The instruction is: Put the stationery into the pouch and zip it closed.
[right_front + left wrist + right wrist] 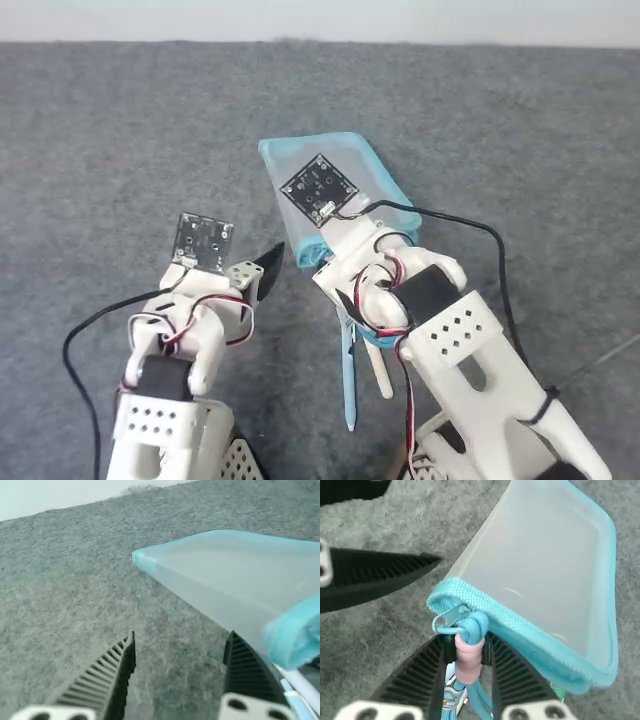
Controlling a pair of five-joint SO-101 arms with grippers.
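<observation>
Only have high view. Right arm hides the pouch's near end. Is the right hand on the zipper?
Observer: Yes, the right wrist view shows the right hand shut on the zipper pull.
Operator: Slider where?
Observer: The slider sits at a corner of the pouch.
Operator: Left hand?
Observer: The left hand is open, holding nothing, short of the pouch's corner.

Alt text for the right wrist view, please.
The right gripper is shut on the pink zipper pull at a corner of a translucent, blue-edged pouch, held over the grey table. The left gripper sits open close by.
</observation>
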